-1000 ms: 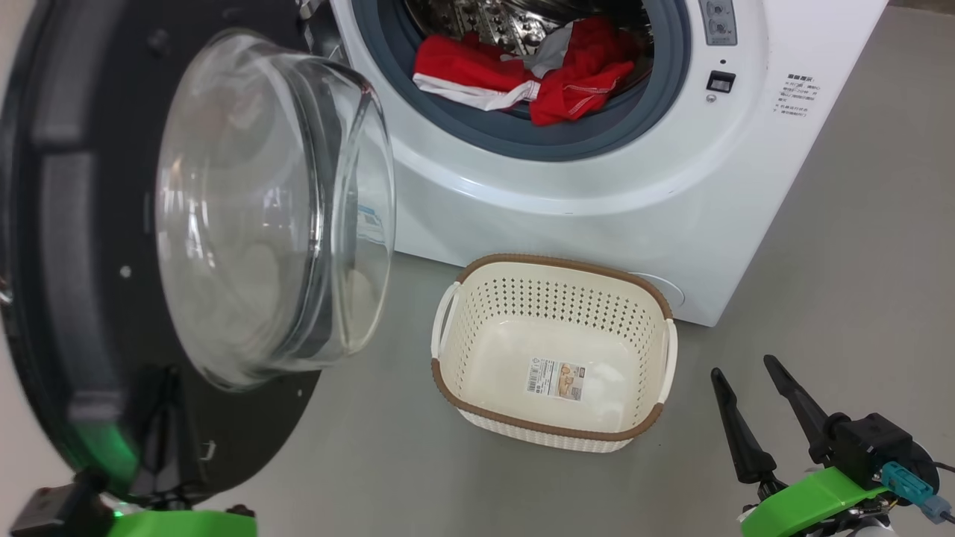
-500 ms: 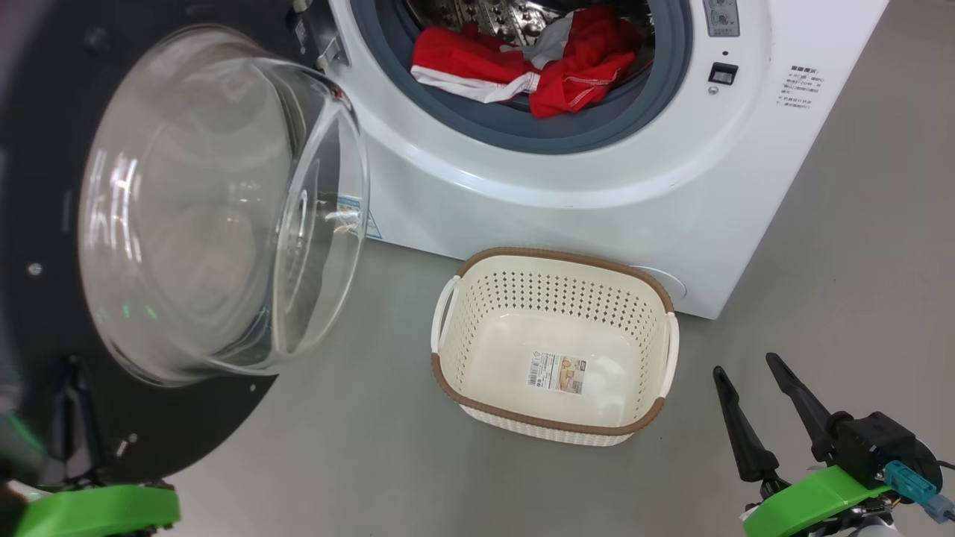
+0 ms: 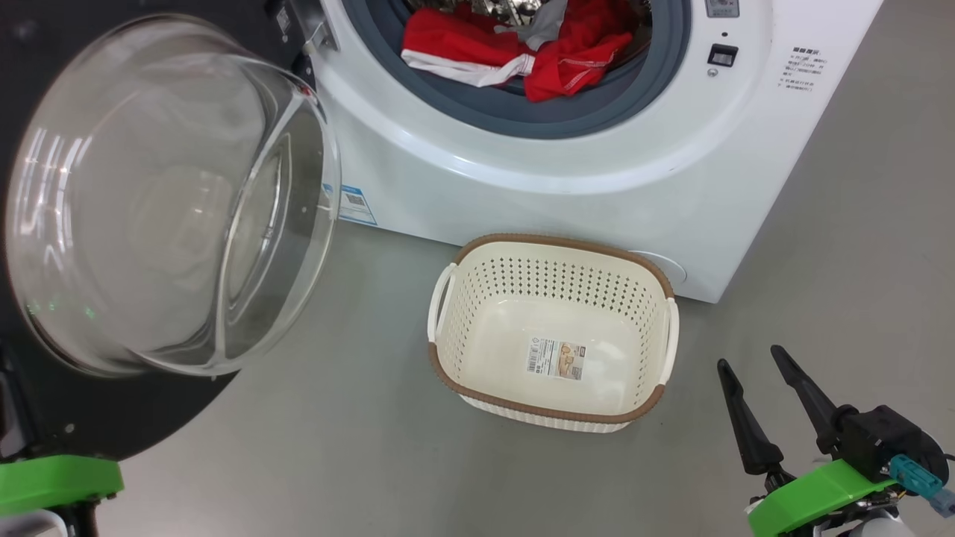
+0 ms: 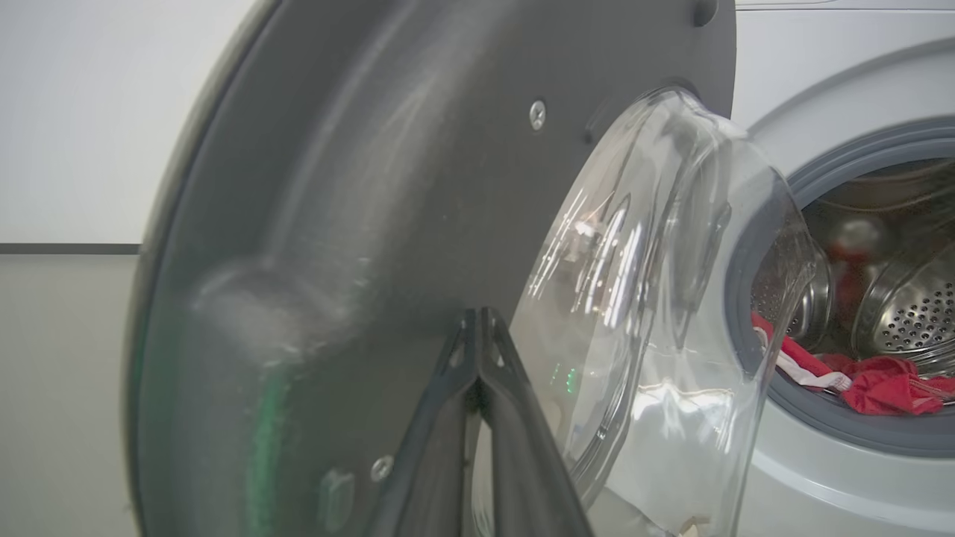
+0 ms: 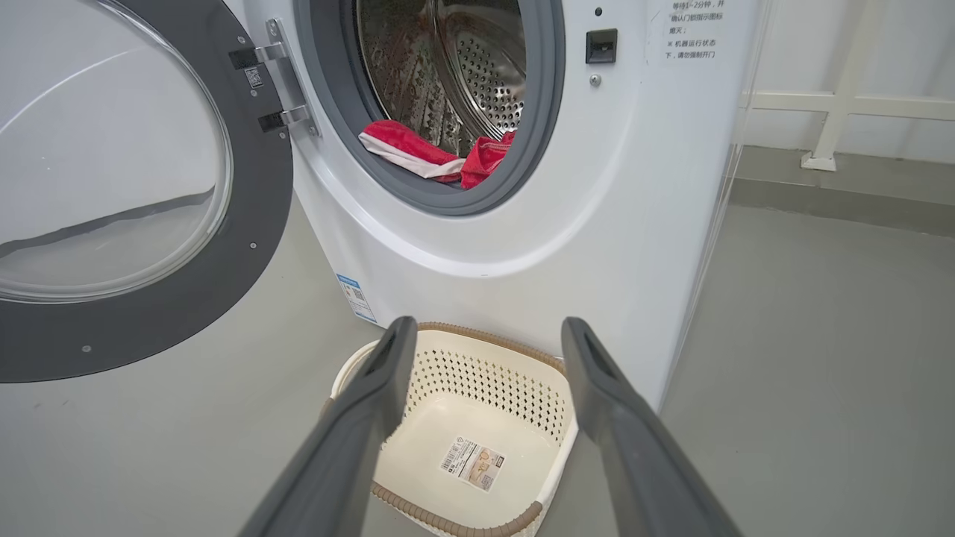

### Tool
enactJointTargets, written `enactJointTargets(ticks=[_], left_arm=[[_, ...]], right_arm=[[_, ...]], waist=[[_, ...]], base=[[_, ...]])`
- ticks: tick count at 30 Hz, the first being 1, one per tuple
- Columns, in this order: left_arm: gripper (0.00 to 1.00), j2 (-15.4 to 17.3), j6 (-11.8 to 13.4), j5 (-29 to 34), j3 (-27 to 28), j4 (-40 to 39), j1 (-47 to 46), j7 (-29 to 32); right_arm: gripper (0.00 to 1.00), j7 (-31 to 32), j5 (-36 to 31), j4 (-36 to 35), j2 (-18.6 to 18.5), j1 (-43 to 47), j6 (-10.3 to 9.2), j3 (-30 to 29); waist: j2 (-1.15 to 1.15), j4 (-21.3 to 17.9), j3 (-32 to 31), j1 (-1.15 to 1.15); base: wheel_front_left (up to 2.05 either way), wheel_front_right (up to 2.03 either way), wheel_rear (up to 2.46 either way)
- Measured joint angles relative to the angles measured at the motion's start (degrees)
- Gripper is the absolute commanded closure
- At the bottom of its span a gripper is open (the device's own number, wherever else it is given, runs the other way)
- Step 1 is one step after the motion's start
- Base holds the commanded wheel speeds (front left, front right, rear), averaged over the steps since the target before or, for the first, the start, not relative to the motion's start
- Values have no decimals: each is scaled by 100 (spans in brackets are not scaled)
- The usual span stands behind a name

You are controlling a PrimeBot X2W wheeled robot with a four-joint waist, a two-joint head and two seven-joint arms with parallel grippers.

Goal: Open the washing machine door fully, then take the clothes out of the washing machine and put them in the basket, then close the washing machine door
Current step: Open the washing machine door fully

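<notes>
The washing machine door (image 3: 164,201) stands swung wide on its hinges (image 5: 280,119), its glass bowl and dark inner face turned out toward the room, and the mouth of the washing machine (image 3: 559,171) is fully uncovered. The left gripper (image 4: 478,328) has its fingers together, tips up against the door's dark inner face just beside the glass. I judge the opening step to be at or near its end. Whether the door has reached its stop I cannot tell.

Nothing of the second step is done. The red clothes (image 3: 477,48) with white trim lie heaped at the front of the steel drum (image 5: 477,67), draped partly onto the grey rubber ring (image 3: 522,112). The basket (image 3: 556,242) sits on the floor (image 3: 373,447) just in front of the machine's lower right corner, below the opening. It holds no garment, and the sticker (image 3: 556,358) on its base is in plain sight.

The right gripper (image 3: 748,356) hangs low at the right, fingers apart and holding nothing, near the basket but well short of the drum. In the right wrist view its fingers frame the basket, with the drum mouth higher up.

What is left, then, is most of the job. The left arm must come away from the door, each garment must be lifted out and dropped into the basket, and the door must be swung back and shut.
</notes>
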Motion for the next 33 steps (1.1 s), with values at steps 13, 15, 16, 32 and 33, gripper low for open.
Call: enactJointTargets(ticks=[13,15,16,32,33], left_arm=[[100,33,-143,252,766,567,-709,-1],[100,86,-159,256,878,704,-821,-2],[100,135,-159,266,925,777,-877,-1],[100,352,-200,444,1459,1282,-1296,-2],[100,357,-200,443,1454,1296,-1296,-1]], right_arm=[[0,-14,0,-60,-130,-105,0,-7],[0,-14,0,-62,-144,-154,0,-5],[0,-14,0,-64,-154,-201,0,-7],[0,-14,-1,-96,-253,-340,0,-9],[0,-14,-1,-96,-253,-343,0,-9]], waist=[[0,-62,271,0],[0,-76,317,0],[0,-84,341,0],[0,-184,579,0],[0,-187,574,0]], base=[[0,0,0],[0,0,0],[0,0,0],[0,0,0],[0,0,0]])
